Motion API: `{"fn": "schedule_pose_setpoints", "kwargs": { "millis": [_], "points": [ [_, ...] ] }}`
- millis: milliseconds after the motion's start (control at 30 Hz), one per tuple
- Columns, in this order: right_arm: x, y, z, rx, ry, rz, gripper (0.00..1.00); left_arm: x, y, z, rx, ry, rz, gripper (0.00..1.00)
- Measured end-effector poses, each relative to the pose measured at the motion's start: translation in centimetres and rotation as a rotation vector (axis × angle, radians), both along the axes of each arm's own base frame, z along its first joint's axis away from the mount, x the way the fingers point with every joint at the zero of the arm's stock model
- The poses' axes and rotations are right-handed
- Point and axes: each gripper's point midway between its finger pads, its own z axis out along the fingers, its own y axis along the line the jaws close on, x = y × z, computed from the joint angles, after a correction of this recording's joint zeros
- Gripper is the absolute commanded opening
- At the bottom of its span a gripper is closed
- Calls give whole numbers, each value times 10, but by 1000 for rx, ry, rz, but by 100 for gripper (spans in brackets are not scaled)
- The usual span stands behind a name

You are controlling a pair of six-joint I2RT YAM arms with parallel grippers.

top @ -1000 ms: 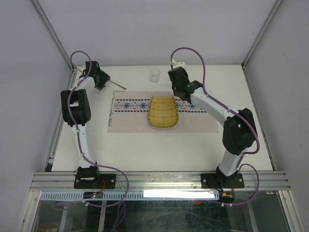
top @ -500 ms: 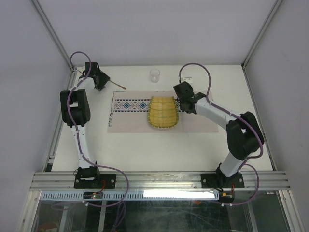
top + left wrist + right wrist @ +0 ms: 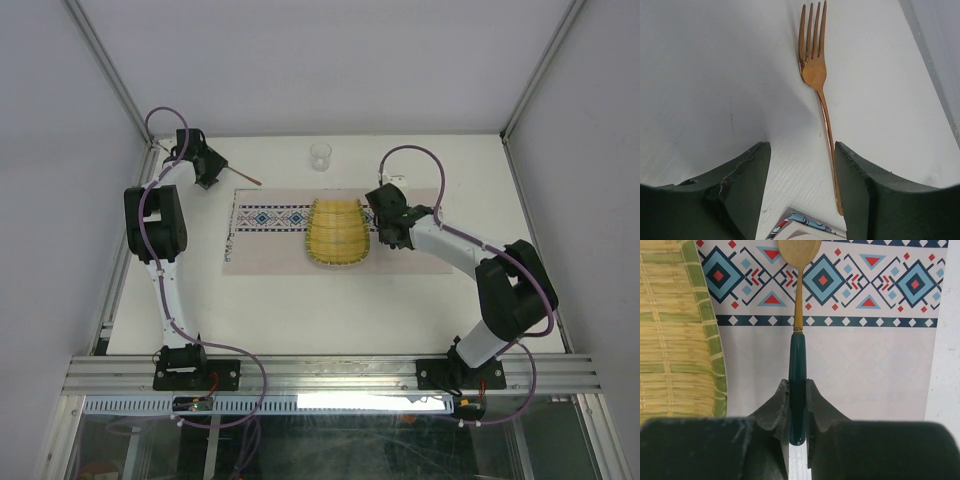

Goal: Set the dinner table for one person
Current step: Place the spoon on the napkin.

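Right gripper clenched on green-handled gold spoon, over patterned placemat, just right of woven bamboo tray. Left gripper released, jaws apart either side of copper fork handle, fork flat on white counter near far left corner; counter spans under both arms, placemat at its middle

Tally: 1 dinner table, 1 placemat. On placemat: 1 woven tray. Over placemat: 1 spoon. Beyond placemat: 1 clear cup, 1 fork.
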Motion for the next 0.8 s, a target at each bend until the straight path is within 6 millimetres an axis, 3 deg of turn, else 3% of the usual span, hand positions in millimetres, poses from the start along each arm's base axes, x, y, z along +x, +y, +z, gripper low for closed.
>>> {"fn": "schedule_pose_setpoints", "kwargs": {
  "millis": [800],
  "points": [
    [-23,12,-23,33,54,22,0,-1,0,0,0,1,0,56]
  ]
}}
